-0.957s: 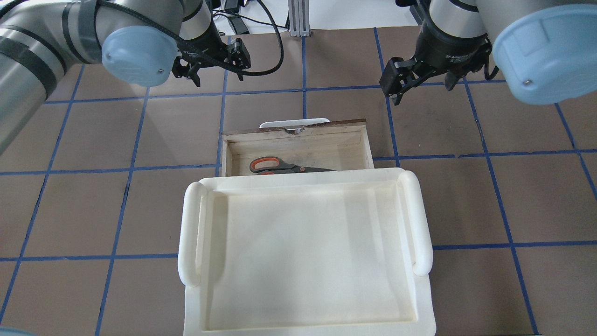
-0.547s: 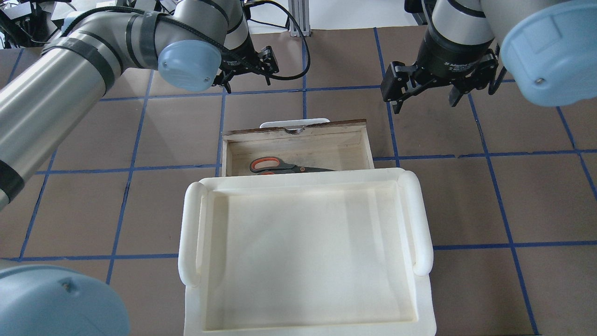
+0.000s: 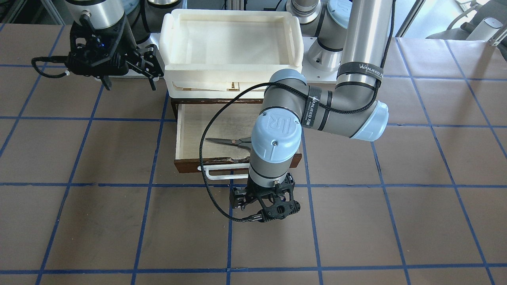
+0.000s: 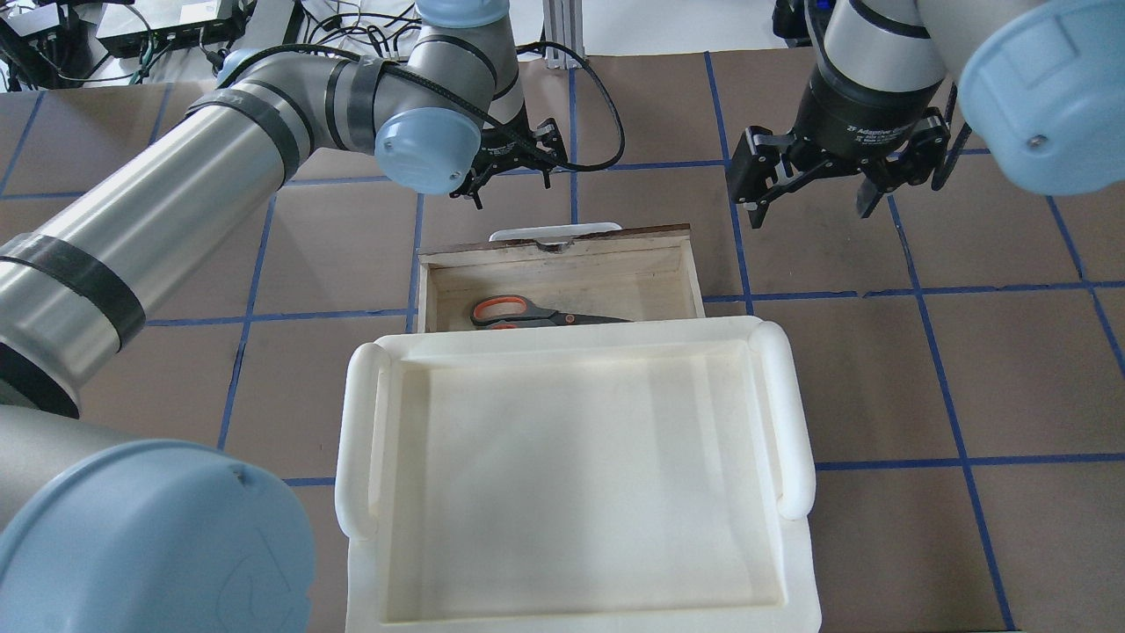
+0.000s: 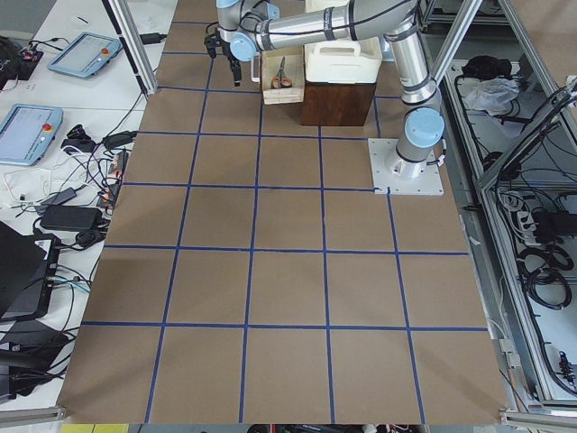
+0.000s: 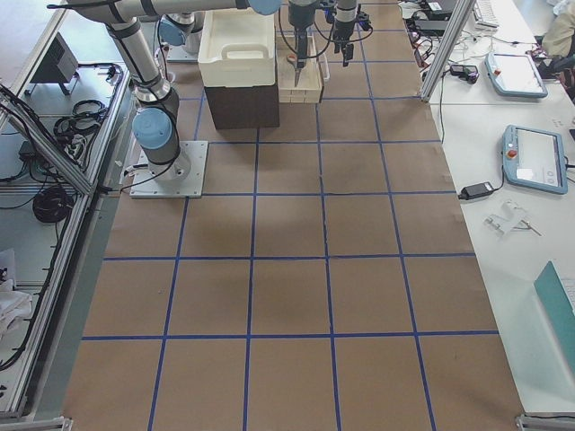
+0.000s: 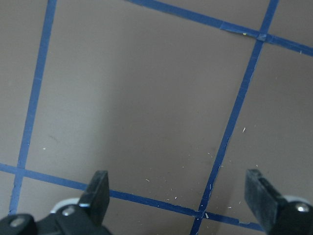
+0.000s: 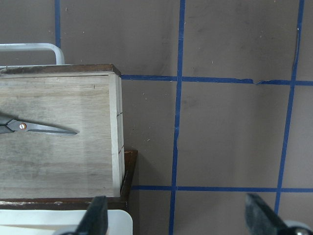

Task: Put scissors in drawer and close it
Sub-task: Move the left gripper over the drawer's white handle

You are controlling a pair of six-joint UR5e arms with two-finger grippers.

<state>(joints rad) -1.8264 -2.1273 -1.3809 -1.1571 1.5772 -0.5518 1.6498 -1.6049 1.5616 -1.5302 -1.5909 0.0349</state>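
The scissors [image 4: 527, 311] lie flat inside the open wooden drawer [image 4: 562, 268]; their orange-looped handles point to the overhead view's left. They also show in the front view [image 3: 223, 141] and the right wrist view [image 8: 39, 127]. The drawer's dark front [image 3: 190, 164] carries a white bar handle [image 3: 222, 171]. My left gripper [image 4: 512, 176] is open and empty over the table just beyond the handle; it also shows in the front view [image 3: 264, 206] and its wrist view [image 7: 178, 191]. My right gripper [image 4: 810, 209] is open and empty, off the drawer's right corner [image 8: 178, 215].
A cream-white plastic tray [image 4: 562, 345] sits on top of the dark brown cabinet [image 5: 338, 101] that holds the drawer. The table is brown with blue tape lines [image 4: 914, 290]. The left arm's black cable [image 3: 204, 158] loops over the drawer.
My left arm has swung right, bringing its gripper from slightly farther left to just beyond the drawer handle. My right gripper has shifted slightly right and turned. Scissors and drawer have not moved.
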